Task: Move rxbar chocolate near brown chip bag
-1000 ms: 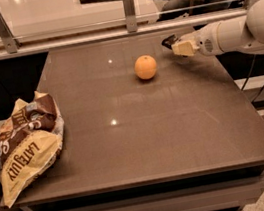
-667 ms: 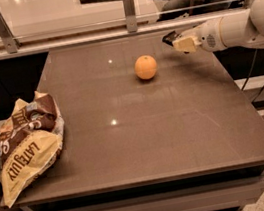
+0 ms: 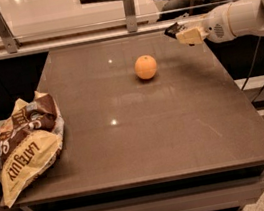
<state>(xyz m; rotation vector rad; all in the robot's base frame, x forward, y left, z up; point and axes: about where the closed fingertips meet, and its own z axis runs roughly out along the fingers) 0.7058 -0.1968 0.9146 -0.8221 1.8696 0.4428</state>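
Note:
My gripper [image 3: 183, 34] is at the far right of the table, lifted above its back right corner. It is shut on the rxbar chocolate [image 3: 171, 30], a small black bar that sticks out to the left of the cream fingers. The brown chip bag [image 3: 26, 141], dark brown on top and yellow below, lies at the table's left edge, far from the gripper. The white arm reaches in from the right.
A round orange [image 3: 145, 67] sits on the brown table [image 3: 143, 141] between the gripper and the bag, nearer the gripper. A railing with metal posts [image 3: 129, 9] runs behind the table. The bag hangs slightly over the left edge.
The gripper has risen from the table's surface with the black bar in it and drawn slightly toward the back. The orange and the bag have not moved.

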